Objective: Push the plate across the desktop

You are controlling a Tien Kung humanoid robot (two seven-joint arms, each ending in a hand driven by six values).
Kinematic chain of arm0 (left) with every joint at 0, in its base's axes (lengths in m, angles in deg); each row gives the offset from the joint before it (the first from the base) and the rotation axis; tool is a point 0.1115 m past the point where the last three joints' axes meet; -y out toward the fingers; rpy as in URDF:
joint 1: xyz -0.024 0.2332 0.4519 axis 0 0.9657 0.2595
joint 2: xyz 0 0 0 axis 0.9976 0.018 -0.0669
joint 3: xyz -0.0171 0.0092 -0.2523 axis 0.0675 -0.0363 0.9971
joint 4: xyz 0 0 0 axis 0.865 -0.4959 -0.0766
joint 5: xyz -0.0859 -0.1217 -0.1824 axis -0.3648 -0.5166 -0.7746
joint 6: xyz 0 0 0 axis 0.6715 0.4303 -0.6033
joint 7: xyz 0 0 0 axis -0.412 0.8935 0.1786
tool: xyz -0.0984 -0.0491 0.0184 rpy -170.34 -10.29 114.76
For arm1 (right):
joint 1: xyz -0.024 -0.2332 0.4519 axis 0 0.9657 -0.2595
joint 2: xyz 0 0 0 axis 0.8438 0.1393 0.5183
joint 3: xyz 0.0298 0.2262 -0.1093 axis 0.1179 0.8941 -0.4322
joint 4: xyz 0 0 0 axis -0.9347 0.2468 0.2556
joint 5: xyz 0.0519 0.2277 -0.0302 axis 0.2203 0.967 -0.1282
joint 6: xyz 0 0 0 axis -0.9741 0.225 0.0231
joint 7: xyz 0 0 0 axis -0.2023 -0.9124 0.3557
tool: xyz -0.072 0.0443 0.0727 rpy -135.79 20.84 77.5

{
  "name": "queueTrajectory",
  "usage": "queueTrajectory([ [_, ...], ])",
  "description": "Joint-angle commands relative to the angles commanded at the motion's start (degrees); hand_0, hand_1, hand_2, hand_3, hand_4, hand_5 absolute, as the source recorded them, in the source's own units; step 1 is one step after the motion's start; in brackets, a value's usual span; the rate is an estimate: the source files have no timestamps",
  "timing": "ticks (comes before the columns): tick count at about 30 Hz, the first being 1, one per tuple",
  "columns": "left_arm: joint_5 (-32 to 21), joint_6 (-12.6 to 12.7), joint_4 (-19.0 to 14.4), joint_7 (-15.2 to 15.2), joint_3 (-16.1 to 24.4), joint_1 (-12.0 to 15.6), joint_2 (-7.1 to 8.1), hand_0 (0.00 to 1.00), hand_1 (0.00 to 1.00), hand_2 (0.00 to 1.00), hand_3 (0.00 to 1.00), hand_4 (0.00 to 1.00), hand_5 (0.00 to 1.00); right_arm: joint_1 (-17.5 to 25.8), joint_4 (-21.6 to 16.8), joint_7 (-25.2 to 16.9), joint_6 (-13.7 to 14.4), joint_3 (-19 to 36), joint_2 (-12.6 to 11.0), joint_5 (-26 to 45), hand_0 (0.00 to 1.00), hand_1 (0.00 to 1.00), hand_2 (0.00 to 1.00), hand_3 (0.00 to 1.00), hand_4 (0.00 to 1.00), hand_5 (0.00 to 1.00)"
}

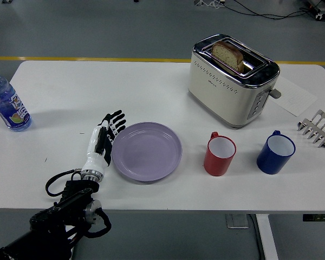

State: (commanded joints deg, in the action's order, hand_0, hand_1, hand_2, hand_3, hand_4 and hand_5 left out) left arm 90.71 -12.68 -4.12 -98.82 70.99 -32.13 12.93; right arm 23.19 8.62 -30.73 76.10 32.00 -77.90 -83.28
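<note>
A lilac plate (147, 151) lies flat on the white table (151, 86), left of centre. My left hand (104, 138) stands edge-on against the plate's left rim, fingers extended and open, holding nothing. Its black forearm comes in from the lower left corner. The right arm does not show.
A red mug (219, 155) stands just right of the plate, a blue mug (275, 153) beyond it. A cream toaster (231, 80) with a bread slice sits behind them. A water bottle (6, 103) stands at the far left, a metal rack (318, 128) and paper (293, 96) at the right edge.
</note>
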Motion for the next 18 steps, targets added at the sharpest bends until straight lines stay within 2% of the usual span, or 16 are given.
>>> queueTrajectory([
  [6, -0.19, 0.00, -0.34, 0.00, -1.00, -0.38, 0.00, 0.775, 0.793, 0.800, 0.750, 0.451, 0.998, -0.01, 0.00, 0.02, 0.04, -0.05, 0.05, 0.14, 0.639, 0.620, 0.656, 0.585, 0.375, 0.178],
  [11, 0.14, 0.20, -0.54, 0.00, -0.28, -0.42, 0.00, 0.775, 0.793, 0.799, 0.749, 0.452, 0.998, 0.11, 0.00, 0.06, 0.06, -0.08, 0.07, 0.24, 0.639, 0.620, 0.656, 0.585, 0.375, 0.178],
  [18, 1.53, 2.31, -1.07, 0.00, 4.54, -0.21, 0.00, 0.771, 0.789, 0.799, 0.748, 0.451, 0.998, 0.26, 0.00, 0.05, 0.14, -0.04, -0.10, 0.57, 0.639, 0.620, 0.656, 0.585, 0.375, 0.178],
])
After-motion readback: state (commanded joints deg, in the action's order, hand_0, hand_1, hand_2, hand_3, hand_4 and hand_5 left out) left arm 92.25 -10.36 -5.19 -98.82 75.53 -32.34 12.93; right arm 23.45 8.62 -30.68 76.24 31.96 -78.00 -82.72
